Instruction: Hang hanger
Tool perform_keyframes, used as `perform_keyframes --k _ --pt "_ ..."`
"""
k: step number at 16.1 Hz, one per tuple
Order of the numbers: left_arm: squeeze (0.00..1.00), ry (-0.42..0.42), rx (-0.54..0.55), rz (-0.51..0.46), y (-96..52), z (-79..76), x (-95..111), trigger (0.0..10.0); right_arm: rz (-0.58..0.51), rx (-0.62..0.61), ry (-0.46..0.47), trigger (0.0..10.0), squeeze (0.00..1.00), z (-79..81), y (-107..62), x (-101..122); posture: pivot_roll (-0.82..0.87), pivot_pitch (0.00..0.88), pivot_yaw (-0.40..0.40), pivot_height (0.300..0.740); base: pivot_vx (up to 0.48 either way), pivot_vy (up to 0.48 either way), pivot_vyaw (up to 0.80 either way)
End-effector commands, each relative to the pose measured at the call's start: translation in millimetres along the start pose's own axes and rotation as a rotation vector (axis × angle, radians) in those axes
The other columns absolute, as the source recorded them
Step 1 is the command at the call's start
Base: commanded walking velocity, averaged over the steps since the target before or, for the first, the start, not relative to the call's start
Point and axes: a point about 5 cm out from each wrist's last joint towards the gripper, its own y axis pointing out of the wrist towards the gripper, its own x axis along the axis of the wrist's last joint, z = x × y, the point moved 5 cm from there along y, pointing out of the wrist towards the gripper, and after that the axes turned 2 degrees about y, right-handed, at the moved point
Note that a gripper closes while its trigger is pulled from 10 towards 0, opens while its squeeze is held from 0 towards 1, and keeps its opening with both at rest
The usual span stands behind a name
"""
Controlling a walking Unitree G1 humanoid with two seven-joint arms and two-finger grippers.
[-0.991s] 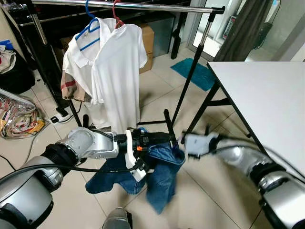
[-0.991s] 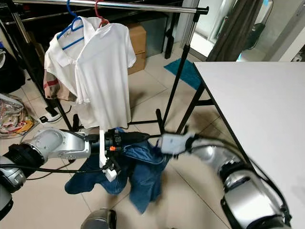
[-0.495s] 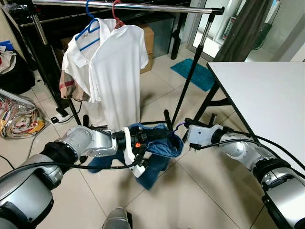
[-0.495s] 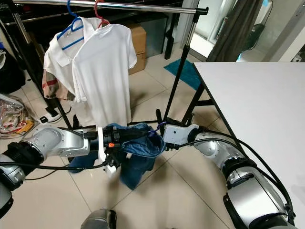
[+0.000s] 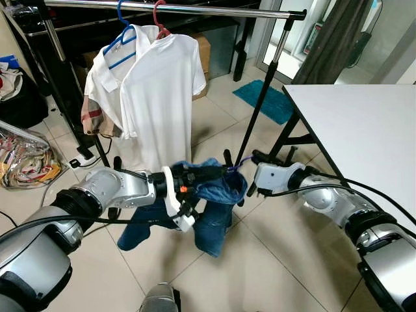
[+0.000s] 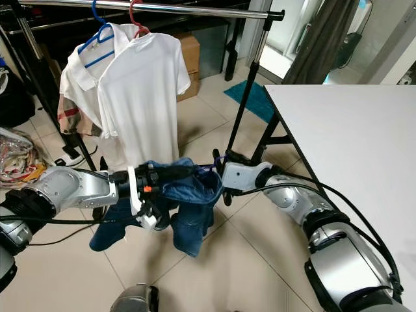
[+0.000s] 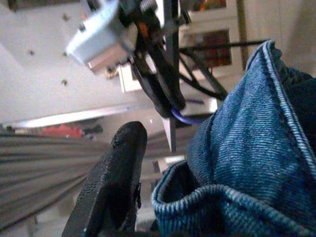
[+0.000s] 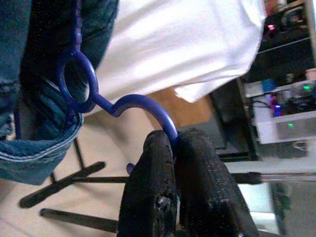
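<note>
A pair of blue jeans [image 5: 218, 195] hangs on a purple hanger whose hook [image 8: 133, 103] sticks out at the waistband. My right gripper [image 8: 174, 138] is shut on the tip of that hook, just right of the jeans [image 6: 195, 195]. From the left, my left gripper [image 5: 218, 173] reaches into the waistband and is shut on the denim [image 7: 247, 148]; one of its black fingers [image 7: 113, 173] lies beside the fabric. The jeans hang low in front of the clothes rail [image 5: 195, 9], their legs reaching toward the floor.
Two white shirts [image 5: 162, 91] hang on a red hanger [image 5: 158, 19] and a blue hanger [image 5: 123, 32] at the rail's left part. The rail's right post [image 5: 263, 91] stands just behind my grippers. A white table [image 5: 364, 123] is at the right, bags [image 5: 23, 162] at the left.
My right gripper came in from the right and shut on the hanger hook. The jeans still hang from my left gripper, at about the same height as before.
</note>
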Motion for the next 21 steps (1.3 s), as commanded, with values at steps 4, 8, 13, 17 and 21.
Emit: perform_keyframes --k 4,8,13,17,21 --pt "0.0 0.013 0.049 0.09 -1.3 12.3 -22.8 10.0 -0.027 -0.114 -0.058 0.0 0.0 -31.4 -2.2 2.7 0.25 0.02 -0.046 0.74 0.0 0.0 0.0" --pt "0.0 0.001 0.04 0.146 -6.4 8.4 -32.9 10.0 -0.04 -0.133 -0.084 0.0 0.0 -34.6 -3.8 3.7 0.25 0.014 -0.045 0.74 0.0 0.0 0.0" --pt "0.0 0.006 0.034 0.178 -12.5 7.1 -40.2 10.0 -0.102 -0.112 -0.089 0.0 0.0 -24.9 -4.9 12.4 0.26 0.01 -0.04 0.74 0.0 0.0 0.0" --pt "0.0 -0.017 0.048 0.219 -15.8 5.8 -45.4 10.0 -0.143 -0.242 -0.078 0.0 0.0 -41.7 -13.1 15.7 0.25 0.005 -0.035 0.74 0.0 0.0 0.0" --pt "0.0 -0.044 0.07 0.239 -10.5 3.3 -43.0 10.0 -0.175 -0.336 -0.103 0.0 0.0 -52.7 -19.3 19.8 0.24 0.004 -0.034 0.74 0.0 0.0 0.0"
